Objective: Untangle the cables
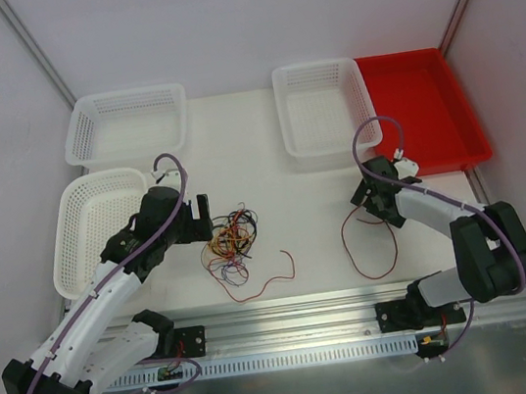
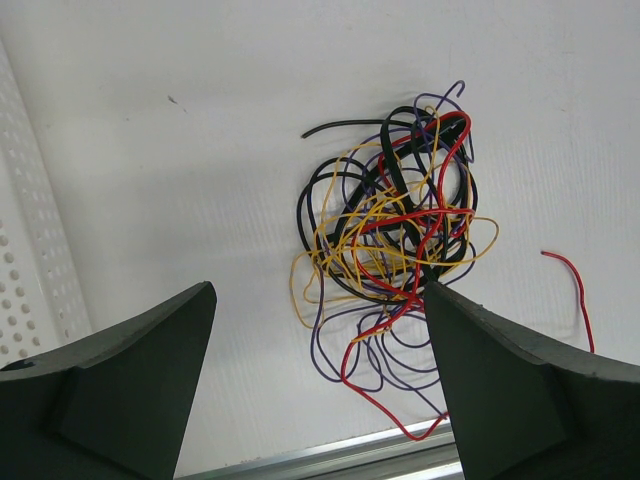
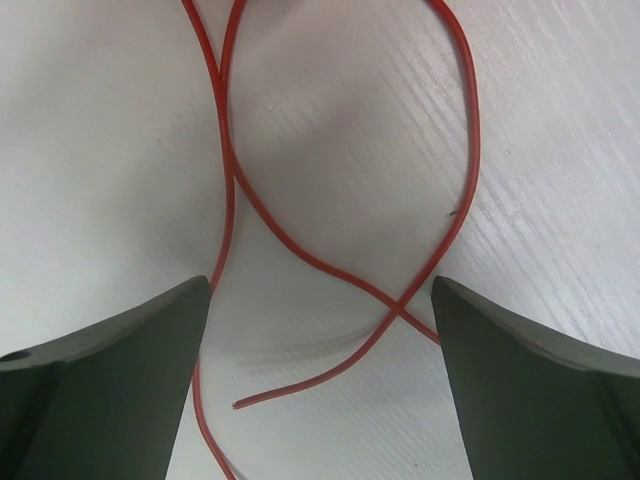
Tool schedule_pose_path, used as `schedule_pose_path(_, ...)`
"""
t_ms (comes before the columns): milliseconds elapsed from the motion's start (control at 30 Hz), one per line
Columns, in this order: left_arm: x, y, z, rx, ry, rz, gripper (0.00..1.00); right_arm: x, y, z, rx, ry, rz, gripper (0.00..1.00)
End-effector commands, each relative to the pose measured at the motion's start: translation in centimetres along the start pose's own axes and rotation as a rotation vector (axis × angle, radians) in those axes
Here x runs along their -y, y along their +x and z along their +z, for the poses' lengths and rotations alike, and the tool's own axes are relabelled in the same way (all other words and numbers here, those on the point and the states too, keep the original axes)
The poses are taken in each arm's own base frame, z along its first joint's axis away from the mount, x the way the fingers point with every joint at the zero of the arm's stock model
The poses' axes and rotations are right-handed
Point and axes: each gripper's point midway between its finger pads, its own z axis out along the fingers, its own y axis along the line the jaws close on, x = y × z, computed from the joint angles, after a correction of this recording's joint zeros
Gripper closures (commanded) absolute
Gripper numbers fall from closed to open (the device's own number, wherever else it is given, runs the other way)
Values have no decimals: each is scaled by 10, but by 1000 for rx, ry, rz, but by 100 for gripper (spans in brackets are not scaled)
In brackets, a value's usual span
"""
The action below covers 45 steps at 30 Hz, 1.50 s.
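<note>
Hovering over the cables (image 1: 232, 241) with both claws open.
The left claw (image 2: 318, 300) is spread wide and holds nothing. The cables, red, yellow-orange, black and purple, lie in one knot on the white surface (image 1: 294, 202), just in front of it, mostly between its two fingers in the wrist view. The right claw (image 3: 320, 290) is also wide open and empty, above a single red cable (image 3: 462, 160) that lies loose on the surface, crossing itself, well apart from the knot. Whether any fingertip touches the surface I cannot tell.

White tabletop (image 1: 245, 145), pale lilac walls (image 1: 245, 11), metal rail (image 1: 291, 317) along near edge.
</note>
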Motion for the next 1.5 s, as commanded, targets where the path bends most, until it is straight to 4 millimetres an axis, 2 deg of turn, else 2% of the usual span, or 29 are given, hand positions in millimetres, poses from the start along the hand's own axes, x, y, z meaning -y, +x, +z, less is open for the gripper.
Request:
schedule_pose_path(0, -6, -2, 2, 12, -23, 2, 13, -15, 1, 3, -3, -69, 88, 3)
schedule_pose_path(100, -6, -1, 3, 7, -23, 3, 13, -16, -4, 1, 3, -59, 88, 3)
schedule_pose_path(500, -6, 1, 4, 0, -26, 6, 13, -5, 0, 9, -46, 98, 11, 1)
schedule_pose_path(533, -6, 1, 4, 0, -24, 6, 12, -6, -1, 8, -48, 101, 6, 3)
schedule_pose_path(600, -7, 1, 4, 0, -27, 6, 12, -4, 2, 7, -61, 112, -7, 8)
schedule_pose_path(667, -6, 1, 4, -1, -26, 7, 12, -3, 4, 7, -74, 117, -17, 22)
schedule_pose_path(700, -6, 0, 4, 3, -25, 7, 12, -2, 6, 6, -82, 120, -30, 34)
schedule_pose_path(767, -7, 1, 4, 1, -27, 7, 12, 1, 8, 5, -98, 130, -47, 46)
schedule_pose_path(800, -7, 1, 4, 1, -27, 7, 12, 3, 10, 4, -104, 132, -54, 56)
schedule_pose_path(867, -6, 1, 4, 2, -25, 7, 12, 5, 12, 3, -110, 127, -70, 67)
schedule_pose_path(900, -6, 1, 4, 2, -25, 8, 12, 9, 15, 2, -116, 129, -76, 78)
schedule_pose_path(967, -6, 1, 4, 2, -25, 7, 12, 10, 17, 1, -121, 119, -88, 88)
schedule_pose_path(1000, -6, 1, 3, 3, -25, 7, 12, 12, 22, 0, -136, 113, -93, 96)
schedule_pose_path(1033, -7, 1, 4, 2, -25, 7, 12, 12, 22, -2, -136, 97, -96, 99)
schedule_pose_path(1133, -6, 1, 3, 4, -24, 6, 12, 8, 28, -7, -148, 51, -124, 99)
schedule_pose_path(1233, -7, 1, 3, 6, -28, 5, 12, -1, 30, -21, -144, 1, -190, 99)
schedule_pose_path(1300, -8, 0, 3, 9, -34, 5, 12, -10, 26, -36, -121, -52, -241, 99)
schedule_pose_path(1400, -8, -1, 2, 16, -35, 3, 12, -25, 9, -65, -72, -130, -304, 99)
schedule_pose_path(1433, -9, -1, 2, 14, -37, 4, 12, -24, 7, -72, -75, -135, -325, 99)
schedule_pose_path(1467, -9, -1, 2, 14, -39, 4, 12, -37, -6, -89, -40, -189, -331, 99)
